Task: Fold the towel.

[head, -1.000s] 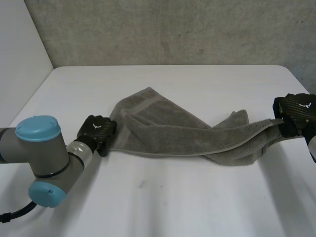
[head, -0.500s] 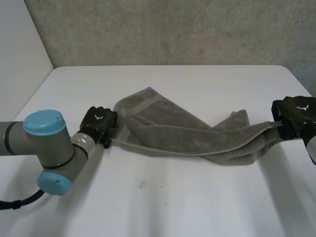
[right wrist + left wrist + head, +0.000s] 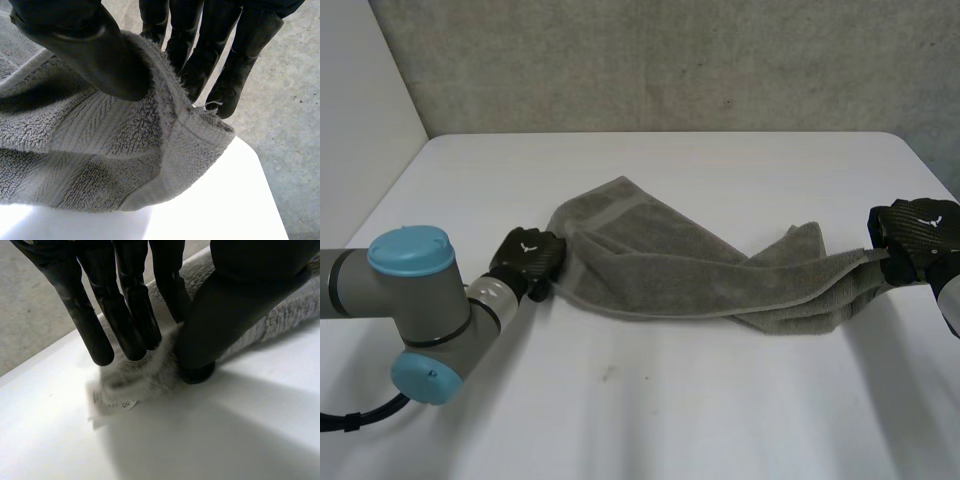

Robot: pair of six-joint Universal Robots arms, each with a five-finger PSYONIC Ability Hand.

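A grey towel (image 3: 670, 270) lies twisted and bunched across the middle of the white table (image 3: 680, 410). My left hand (image 3: 527, 255) is at the towel's left corner. In the left wrist view, that hand (image 3: 225, 305) has its thumb and fingers (image 3: 125, 320) closed on the corner of the towel (image 3: 145, 377), where a white label (image 3: 112, 402) sticks out. My right hand (image 3: 915, 232) holds the towel's right end well above the table. In the right wrist view, its thumb (image 3: 100, 50) and fingers pinch a hemmed corner of the towel (image 3: 100, 150).
A concrete wall (image 3: 670, 60) runs behind the table's far edge. The table's right edge lies under my right hand. Bare white tabletop spreads in front of the towel. My left arm (image 3: 415, 300) lies low over the table's front left.
My left hand has slid right onto the towel's left corner and its fingers have closed on it. The right hand has barely moved.
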